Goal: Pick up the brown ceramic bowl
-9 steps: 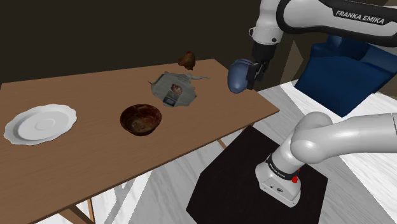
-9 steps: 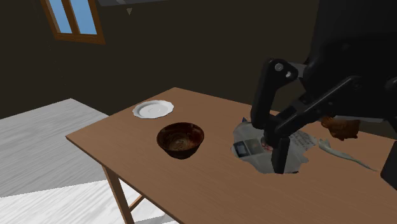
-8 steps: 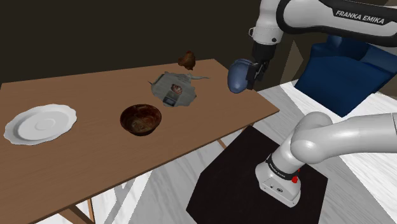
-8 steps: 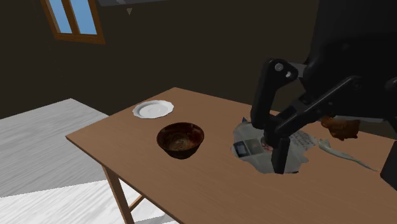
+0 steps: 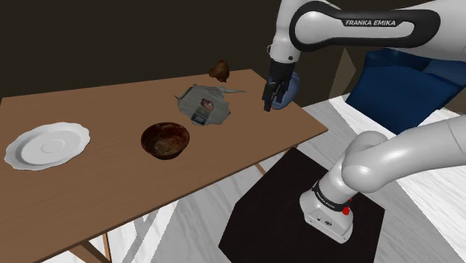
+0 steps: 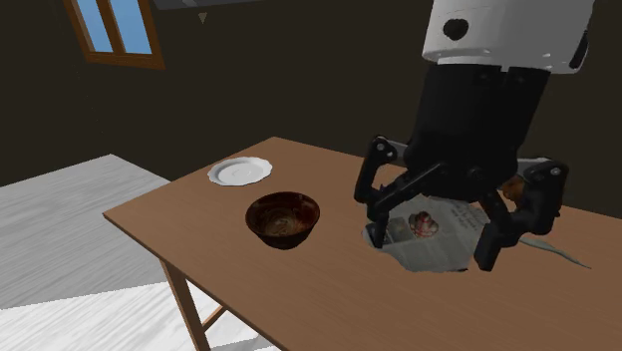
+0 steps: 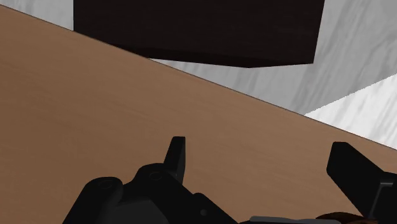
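Start at the shoulder view's left. A white plate (image 5: 46, 145) lies by the short edge of the table (image 5: 104, 104) at that end. Next is the brown bowl (image 5: 166, 140), upright at about mid-table with bare wood all round it. Past it, toward the far long edge, are a crumpled paper (image 5: 203, 104) and a small brown lump (image 5: 219, 71). Your claw (image 5: 268, 104) hangs above the table's other short edge, fingers spread wide with nothing between them.

You are at the approach. Carry the claw across at height so it passes the paper, the bowl's closest neighbour. Then come straight down with one finger inside the rim and one outside. I'd pick a stretch of rim facing away from the paper, since the open wood toward the plate gives the outer finger room. Lift vertically rather than dragging toward an edge.
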Available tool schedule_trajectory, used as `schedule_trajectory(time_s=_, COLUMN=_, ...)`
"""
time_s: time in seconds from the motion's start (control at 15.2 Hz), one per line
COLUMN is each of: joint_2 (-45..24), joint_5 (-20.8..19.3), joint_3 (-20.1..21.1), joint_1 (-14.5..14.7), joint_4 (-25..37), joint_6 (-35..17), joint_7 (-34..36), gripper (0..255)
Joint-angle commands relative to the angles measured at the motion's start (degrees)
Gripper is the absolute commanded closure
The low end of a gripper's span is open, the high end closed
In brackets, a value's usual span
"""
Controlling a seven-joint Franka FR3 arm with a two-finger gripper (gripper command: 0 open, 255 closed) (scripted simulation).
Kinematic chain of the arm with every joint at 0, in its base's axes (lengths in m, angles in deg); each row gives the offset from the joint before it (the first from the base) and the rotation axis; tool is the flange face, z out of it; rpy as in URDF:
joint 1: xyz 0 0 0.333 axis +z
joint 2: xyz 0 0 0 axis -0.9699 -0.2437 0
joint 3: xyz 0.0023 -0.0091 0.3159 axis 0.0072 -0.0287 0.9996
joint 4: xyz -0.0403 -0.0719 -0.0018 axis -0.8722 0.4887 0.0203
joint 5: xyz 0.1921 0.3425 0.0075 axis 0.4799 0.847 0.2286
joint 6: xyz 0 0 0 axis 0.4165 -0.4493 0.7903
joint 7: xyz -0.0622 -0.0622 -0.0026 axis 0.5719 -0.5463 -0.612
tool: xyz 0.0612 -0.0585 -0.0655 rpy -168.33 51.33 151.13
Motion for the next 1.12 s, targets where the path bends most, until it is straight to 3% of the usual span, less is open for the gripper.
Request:
schedule_trajectory(time_s=0.0, joint_2=-3.68, joint_5=1.60, joint_3=-0.02, joint_1=0.49, joint_4=0.25, joint_6=-3.68, joint_7=-0.26, gripper=0)
schedule_trajectory(time_s=0.53, joint_2=-19.58, joint_5=8.44, joint_3=0.18, joint_1=2.67, joint_4=5.37, joint_6=-15.12, joint_7=-2.52, gripper=0)
schedule_trajectory(time_s=1.06, joint_2=-36.15, joint_5=15.82, joint_3=1.17, joint_1=4.38, joint_4=15.34, joint_6=-22.31, joint_7=-5.93, gripper=0)
